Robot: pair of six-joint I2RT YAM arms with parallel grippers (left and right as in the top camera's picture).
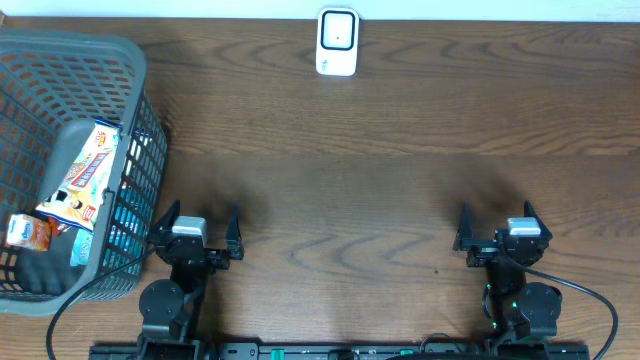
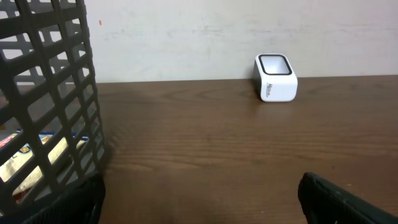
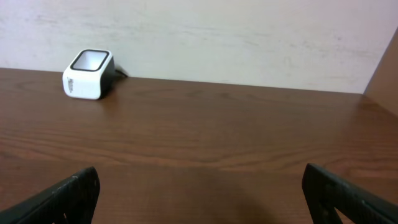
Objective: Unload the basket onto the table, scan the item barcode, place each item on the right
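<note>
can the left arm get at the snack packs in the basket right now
Probably yes: the left gripper sits open and empty beside the basket, whose top is open. It must go over the wall to reach the snack packs.

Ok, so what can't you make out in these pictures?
Overhead: any barcode on the snack packet or small carton in the basket is too small to see; the frame edge crops the basket.
Left wrist: the basket's mesh wall hides most of its contents.
Wrist views: the label on the scanner is too small to read; the bottom edge cuts off the left fingers and right fingers.
</note>
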